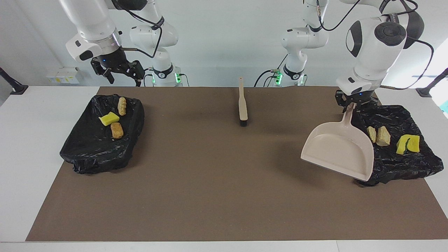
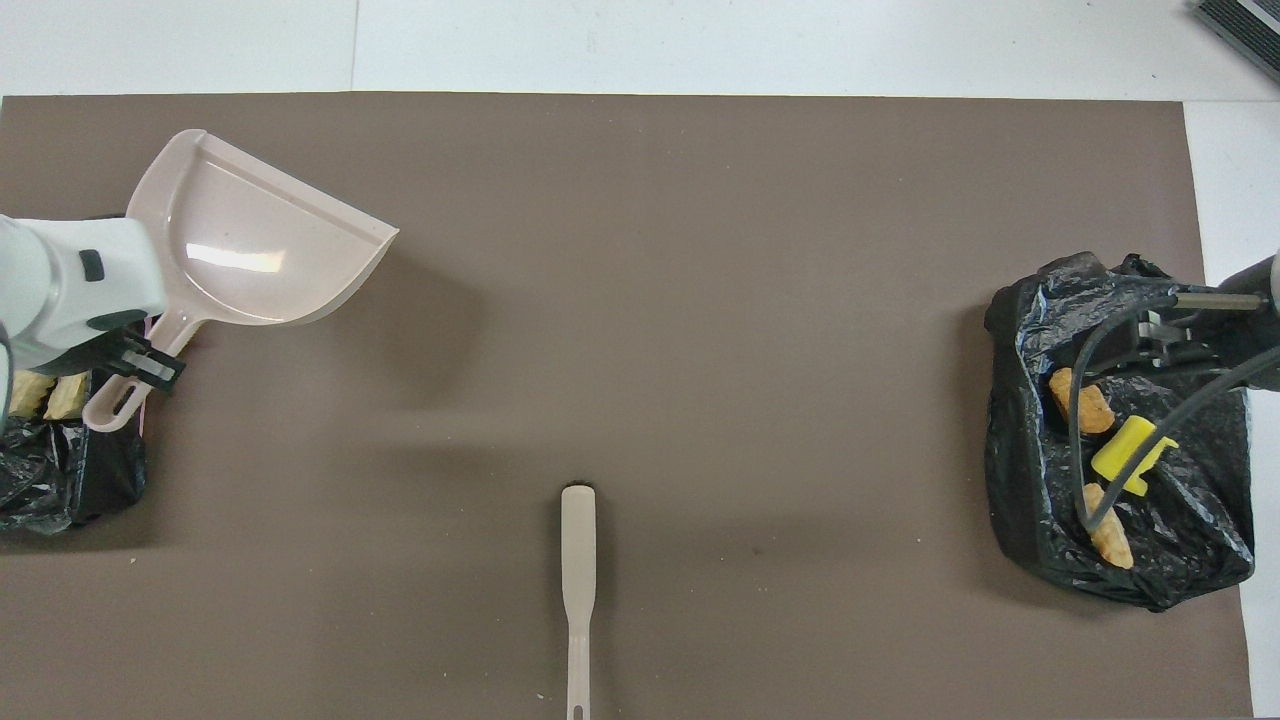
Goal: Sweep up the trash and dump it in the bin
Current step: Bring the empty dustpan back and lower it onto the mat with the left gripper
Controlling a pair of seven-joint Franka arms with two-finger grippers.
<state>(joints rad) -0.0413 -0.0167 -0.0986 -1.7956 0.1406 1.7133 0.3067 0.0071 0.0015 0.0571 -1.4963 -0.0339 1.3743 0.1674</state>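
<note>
counter: white counter [image 1: 21, 147], big brown mat [image 1: 217, 182] over most of it
room: plain pale wall [image 1: 224, 38]
left end effector [image 1: 354, 104]: clenched on the dustpan [image 1: 337, 150] handle, over the bag's edge
right end effector [image 1: 120, 71]: released, hanging over its bag
trash [image 1: 407, 144]: lying in black bags [image 1: 402, 164] at both ends
brush [image 1: 242, 105]: flat on the mat

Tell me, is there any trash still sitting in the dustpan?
No, the dustpan held by the left gripper is bare inside; the trash pieces lie on the black bag beside it.
</note>
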